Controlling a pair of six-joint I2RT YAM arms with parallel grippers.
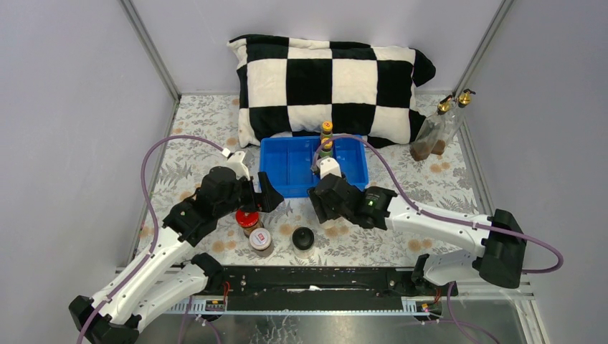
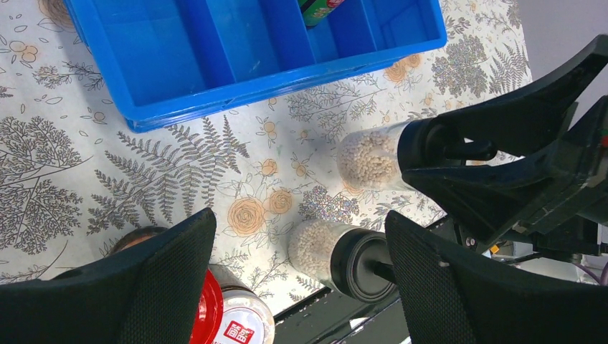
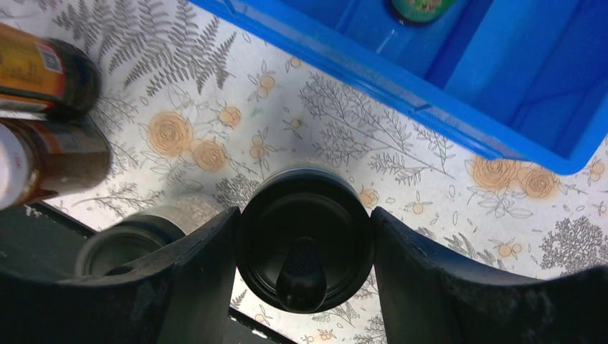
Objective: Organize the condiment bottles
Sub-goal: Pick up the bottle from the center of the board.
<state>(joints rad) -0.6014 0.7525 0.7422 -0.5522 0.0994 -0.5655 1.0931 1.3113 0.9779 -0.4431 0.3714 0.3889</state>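
**Overhead and wrist views: containers on the floral surface (image 1: 416, 179).**

- The blue tray (image 1: 287, 168) is placed at mid-surface, in front of a checkered pillow (image 1: 330, 79), and is divided into compartments.
- Two slim sauce bottles are seen in its right half, the nearer yellow-capped bottle (image 1: 326, 148) just in front of the farther yellow-capped bottle (image 1: 327, 129). Which compartment holds the farther one cannot be told.
- The other compartments that can be seen are shown bare.
- The two gold-spouted glass bottles (image 1: 432, 136) are found at the far right corner, well apart from the tray. They touch each other and stand upright, with brown liquid pooled low in each.
- Near the arm bases, the red-lidded jar (image 1: 247, 218) and the white-lidded jar (image 1: 260, 241) are set just beside each other. Dark brown contents are seen in both.
- The free black-capped jar (image 1: 304, 237) is set to their right, upright, and is filled with pale granules.
- The gripped black-capped jar (image 3: 305, 247), filled likewise, is located just in front of the tray's near wall.
- The jaws of the right gripper (image 3: 303, 215) are clamped on its cap from both sides.
- The jaws of the left gripper (image 2: 297, 222) are held wide apart over the surface beside the red-lidded jar, with nothing between them.
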